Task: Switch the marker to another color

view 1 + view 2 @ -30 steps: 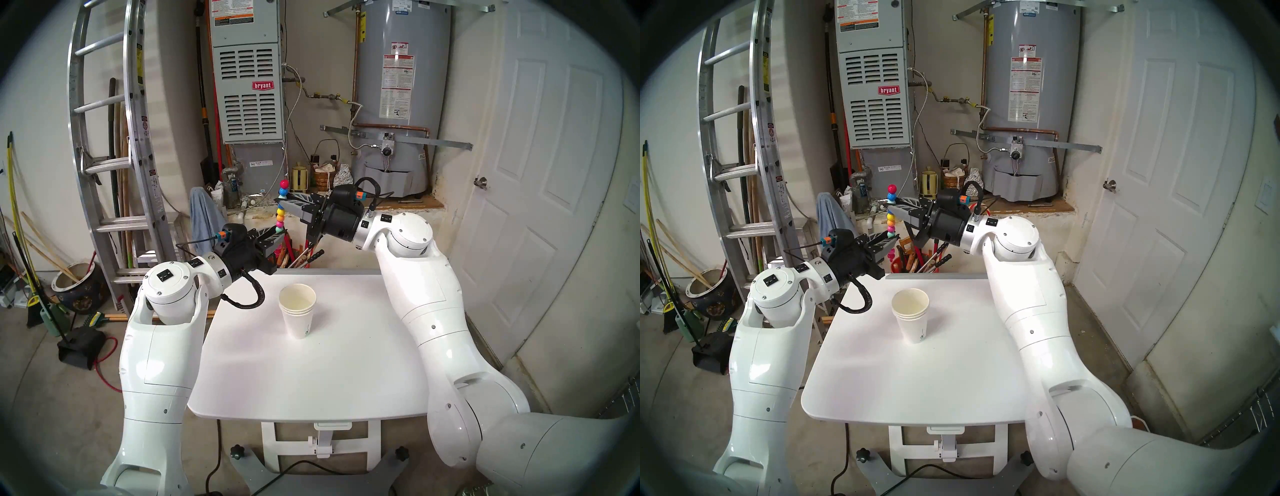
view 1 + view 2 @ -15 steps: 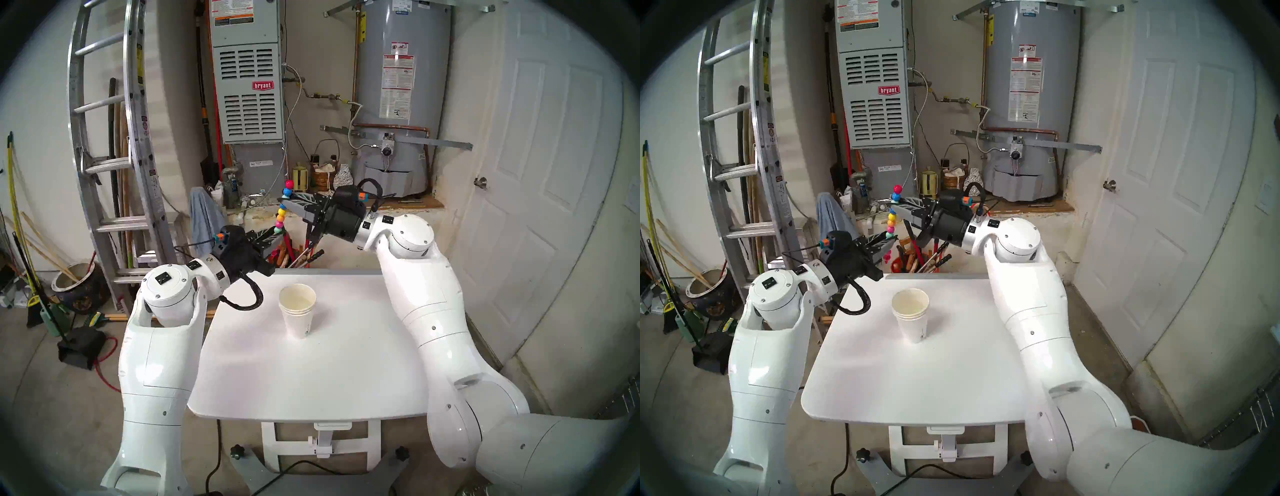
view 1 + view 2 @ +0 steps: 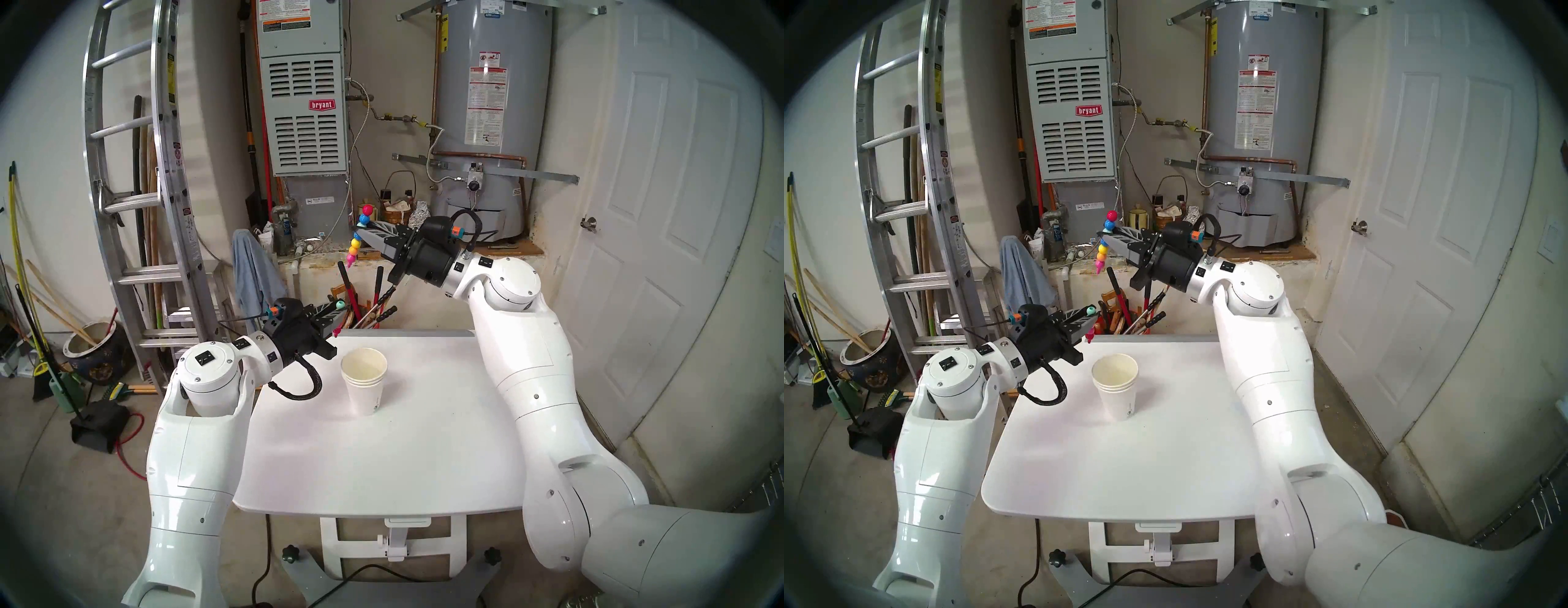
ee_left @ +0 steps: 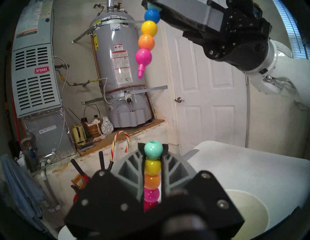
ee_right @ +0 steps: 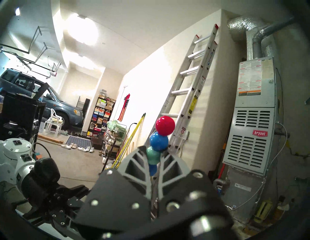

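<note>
The marker is in two pieces. Its upper piece (image 3: 355, 244), a stick of red, blue, teal, yellow, orange and pink beads ending in a pink tip, hangs above the table's far edge. My right gripper (image 3: 359, 227) is shut on it at the teal bead (image 5: 153, 156). Its lower piece (image 4: 152, 166), with a teal bead on top, then yellow, orange, pink and red, stands between the fingers of my left gripper (image 3: 339, 308), which is shut on it. A clear gap separates the two pieces (image 4: 146, 41).
A stack of white paper cups (image 3: 365, 382) stands on the white table (image 3: 382, 467), just right of my left wrist. A bucket of tools (image 3: 365, 310) and a striped candy cane (image 4: 120, 142) lie beyond the table's far edge. A ladder (image 3: 127, 170) leans at the left.
The marker has come apart. My right gripper rose and shifted right with the upper piece. My left gripper, which shut on the lower end a second ago, dropped toward the table with it.
</note>
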